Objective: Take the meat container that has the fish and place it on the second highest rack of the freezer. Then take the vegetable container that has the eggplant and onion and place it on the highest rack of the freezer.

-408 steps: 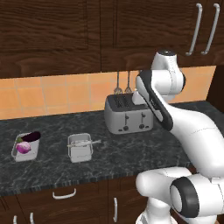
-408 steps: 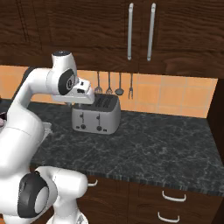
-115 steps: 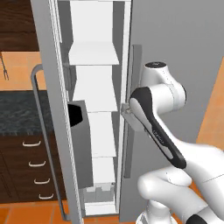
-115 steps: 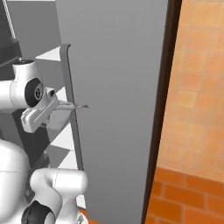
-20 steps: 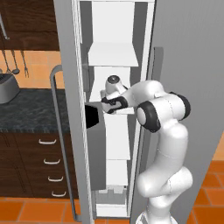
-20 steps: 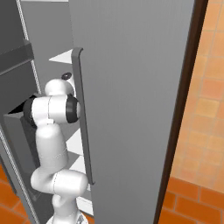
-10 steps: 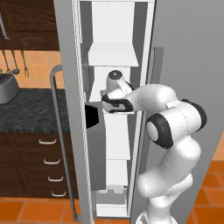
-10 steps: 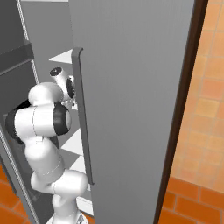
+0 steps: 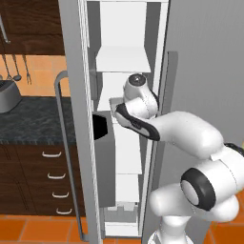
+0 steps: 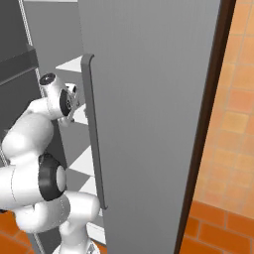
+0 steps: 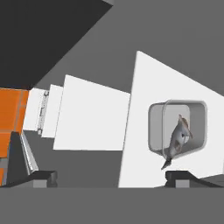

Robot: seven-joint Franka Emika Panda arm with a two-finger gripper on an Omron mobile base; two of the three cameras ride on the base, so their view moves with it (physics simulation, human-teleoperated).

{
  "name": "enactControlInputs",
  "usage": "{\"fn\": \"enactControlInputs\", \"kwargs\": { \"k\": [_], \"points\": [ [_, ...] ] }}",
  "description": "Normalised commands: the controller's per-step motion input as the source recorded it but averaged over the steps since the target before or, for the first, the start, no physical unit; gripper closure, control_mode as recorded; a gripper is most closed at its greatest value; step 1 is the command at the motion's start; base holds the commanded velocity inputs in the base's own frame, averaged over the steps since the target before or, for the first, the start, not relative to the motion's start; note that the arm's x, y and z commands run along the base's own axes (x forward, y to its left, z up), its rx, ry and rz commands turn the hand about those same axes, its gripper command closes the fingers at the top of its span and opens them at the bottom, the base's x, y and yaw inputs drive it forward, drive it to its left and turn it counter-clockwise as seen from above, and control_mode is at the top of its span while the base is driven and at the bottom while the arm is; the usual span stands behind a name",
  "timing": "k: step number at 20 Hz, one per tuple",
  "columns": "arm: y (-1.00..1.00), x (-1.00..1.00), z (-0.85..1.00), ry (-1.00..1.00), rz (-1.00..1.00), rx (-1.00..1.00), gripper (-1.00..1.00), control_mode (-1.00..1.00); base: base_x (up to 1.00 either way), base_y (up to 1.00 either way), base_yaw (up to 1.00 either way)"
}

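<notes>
We see our gripper (image 11: pixel 111 177) wide open, holding nothing | the box (image 11: pixel 177 127) with the fish (image 11: pixel 176 138) sits flat on a white freezer shelf (image 11: pixel 140 92), just past our fingertips (image 11: pixel 181 174), not touching them

The clear meat container (image 11: pixel 177 129) with a grey fish (image 11: pixel 177 136) sits on a white freezer rack (image 11: pixel 144 87).

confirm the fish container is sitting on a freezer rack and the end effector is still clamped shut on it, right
Not quite. The fish container does sit on a white freezer rack, but the end effector is not clamped on it. The hand view shows its fingertips spread wide apart at the bottom of the picture, with the container lying free beyond them.
</notes>
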Motion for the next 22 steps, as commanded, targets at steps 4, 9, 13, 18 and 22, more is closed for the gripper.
{"fn": "enactControlInputs", "kwargs": {
  "k": [4, 9, 13, 18, 22],
  "points": [
    [-0.08, -1.00, 0.65, 0.01, 0.00, 0.02, -1.00, -1.00, 0.00, 0.00, 0.00],
    [-0.23, -0.93, 0.53, 0.00, 0.05, 0.06, -1.00, -1.00, 0.00, 0.00, 0.00],
    [-0.39, -0.72, 0.44, 0.00, 0.10, 0.10, -1.00, -1.00, 0.00, 0.00, 0.00],
    [-0.25, -0.55, 0.42, 0.01, 0.07, 0.02, -1.00, -1.00, 0.00, 0.00, 0.00],
    [-0.07, -0.55, 0.24, 0.00, 0.06, 0.01, -1.00, -1.00, 0.00, 0.00, 0.00]
  ]
}}
